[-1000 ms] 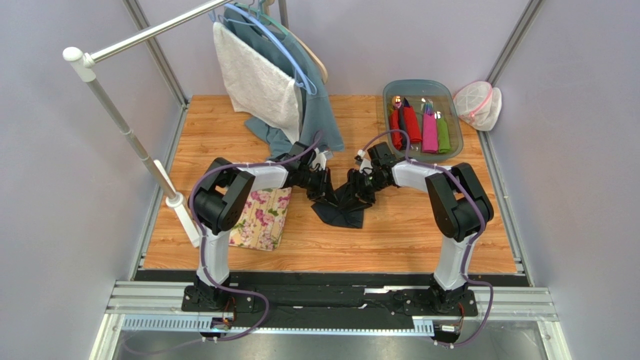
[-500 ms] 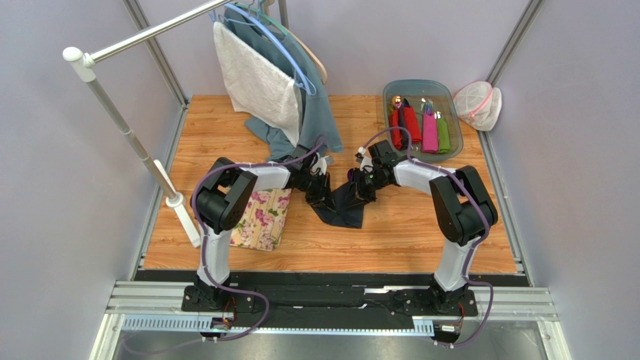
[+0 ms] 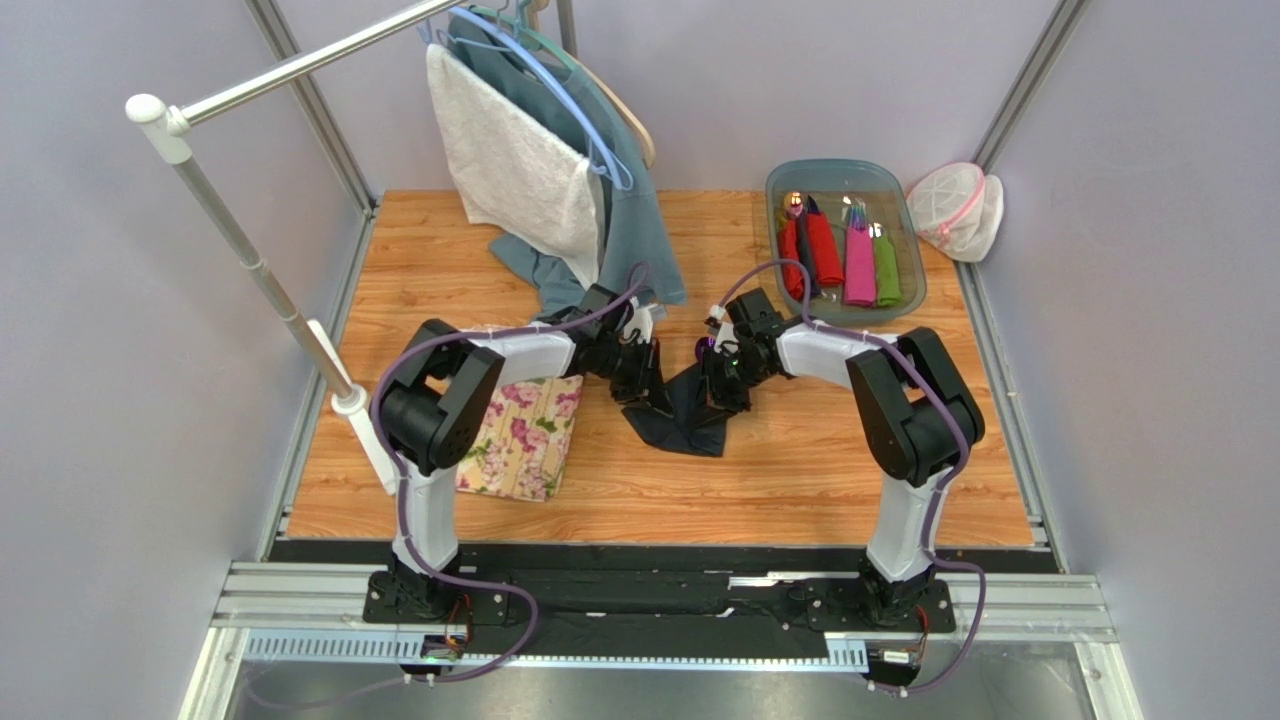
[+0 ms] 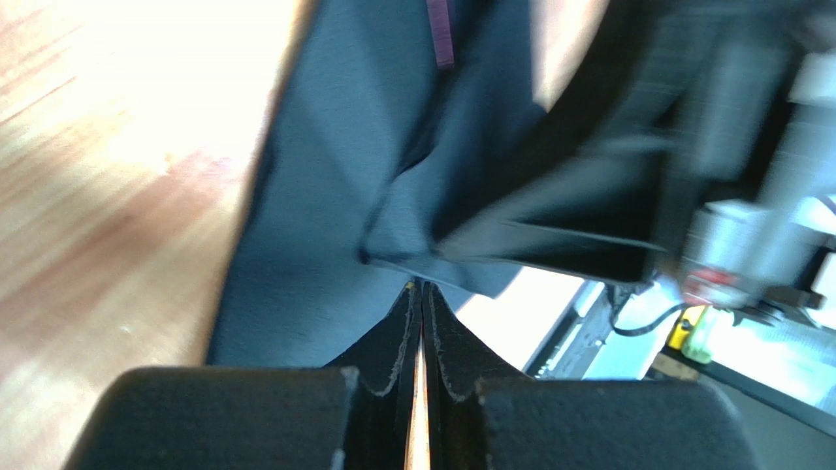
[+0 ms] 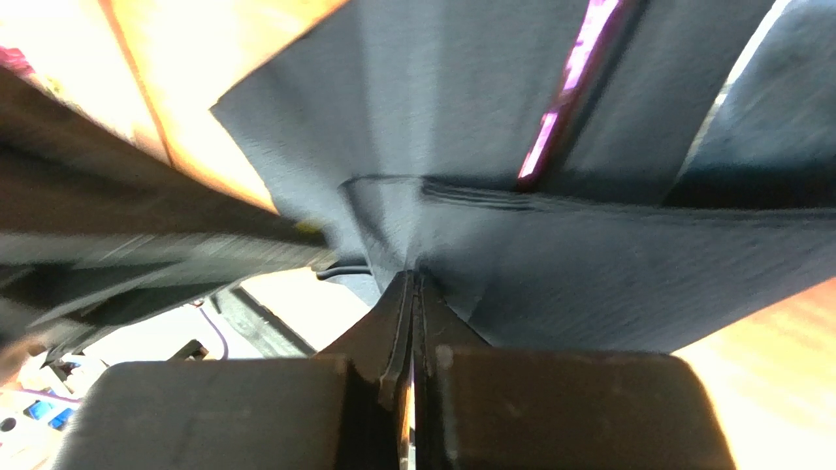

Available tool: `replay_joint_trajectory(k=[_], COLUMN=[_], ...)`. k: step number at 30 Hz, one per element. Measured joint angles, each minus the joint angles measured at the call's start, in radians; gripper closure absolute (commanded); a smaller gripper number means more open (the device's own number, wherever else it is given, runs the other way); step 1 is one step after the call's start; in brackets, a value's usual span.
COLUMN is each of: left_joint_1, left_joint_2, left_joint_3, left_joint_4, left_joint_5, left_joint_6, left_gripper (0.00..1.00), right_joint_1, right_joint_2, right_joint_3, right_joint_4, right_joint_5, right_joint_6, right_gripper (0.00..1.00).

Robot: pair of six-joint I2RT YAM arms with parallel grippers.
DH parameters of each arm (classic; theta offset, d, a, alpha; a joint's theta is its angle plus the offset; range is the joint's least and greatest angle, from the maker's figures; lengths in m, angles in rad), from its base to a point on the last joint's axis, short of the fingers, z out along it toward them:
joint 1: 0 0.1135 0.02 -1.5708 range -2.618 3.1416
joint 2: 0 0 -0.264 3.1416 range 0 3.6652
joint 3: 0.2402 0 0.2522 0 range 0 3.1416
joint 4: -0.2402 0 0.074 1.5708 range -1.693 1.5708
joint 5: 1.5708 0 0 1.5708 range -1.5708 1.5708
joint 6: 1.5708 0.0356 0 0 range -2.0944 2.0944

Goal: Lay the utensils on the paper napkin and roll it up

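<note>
The dark navy paper napkin (image 3: 688, 432) lies crumpled mid-table, its near edge folded over. My left gripper (image 3: 657, 387) and right gripper (image 3: 718, 383) are at the edge of that fold, close together. In the left wrist view the jaws (image 4: 422, 286) are shut on the napkin's folded edge (image 4: 324, 176). In the right wrist view the jaws (image 5: 412, 277) are shut on a fold of the napkin (image 5: 589, 264). The purple-tinted spoon's handle (image 5: 566, 93) shows between napkin folds, and also in the left wrist view (image 4: 440, 34). The fork and the dark thin piece are hidden.
A floral mat (image 3: 522, 435) lies left of the napkin under the left arm. A clear tub (image 3: 836, 167) with red, pink and green rolls stands at the back right, a mesh bag (image 3: 956, 207) beside it. A clothes rack with hanging cloths (image 3: 526, 150) fills the back left.
Both grippers have hardly moved, and the napkin lies as before. The right arm's elbow has swung a little.
</note>
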Motion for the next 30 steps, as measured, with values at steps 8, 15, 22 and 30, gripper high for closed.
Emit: replay_joint_trajectory(k=[8, 15, 22, 30], left_joint_1=[-0.017, -0.034, -0.038, -0.037], left_joint_2=[-0.077, -0.041, 0.030, 0.051], left_joint_3=[0.004, 0.019, 0.072, 0.103], left_joint_4=[0.015, -0.025, -0.082, -0.118], left_joint_5=[-0.018, -0.070, -0.115, -0.128], left_joint_6=[0.001, 0.019, 0.040, 0.047], left_gripper=[0.89, 0.90, 0.92, 0.97], right_joint_1=[0.000, 0.000, 0.000, 0.000], right_joint_2=[0.011, 0.011, 0.011, 0.011], right_joint_3=[0.000, 0.000, 0.002, 0.005], right_joint_4=[0.001, 0.001, 0.000, -0.002], right_joint_5=[-0.002, -0.004, -0.005, -0.006], right_joint_6=[-0.001, -0.001, -0.001, -0.005], right_gripper=[1.00, 1.00, 1.00, 0.94])
